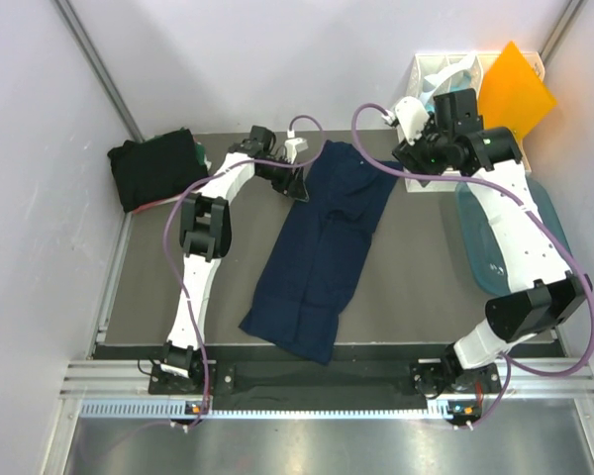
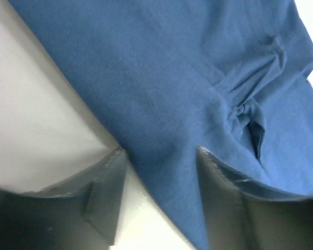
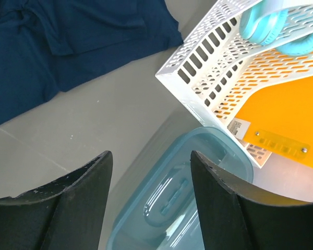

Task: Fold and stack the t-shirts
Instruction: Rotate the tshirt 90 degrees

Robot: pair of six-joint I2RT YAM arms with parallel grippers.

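**Overhead view.** The navy t-shirt (image 1: 317, 247) lies in the middle of the surface (image 1: 416, 267). It is drawn out in a long band from far right to near left, with its near end at the front edge. A heap of black t-shirts (image 1: 156, 170) sits at the far left corner, well apart from it. My left arm (image 1: 206, 223) reaches to the far-left edge of the navy shirt. My right arm (image 1: 520, 233) bends over the right side, above the teal tub (image 1: 475, 242) and just beside the white slotted rack (image 1: 431, 74). An orange sheet (image 1: 515, 87) stands in the rack.

**Left wrist view.** The left jaws stand apart, and their two dark fingers (image 2: 104, 198) straddle the shirt's edge. One finger is over bare surface, the other over the blue cloth. Cloth lies in the gap between them, but I see no pinch on it. A small pucker of folds shows farther into the cloth.

**Right wrist view.** The right jaws stand apart with nothing between the fingers (image 3: 73, 208). Below them are the tub and a corner of the rack, which holds a pale blue rounded object (image 3: 266, 23). A corner of the navy shirt shows at upper left, well clear of these jaws.
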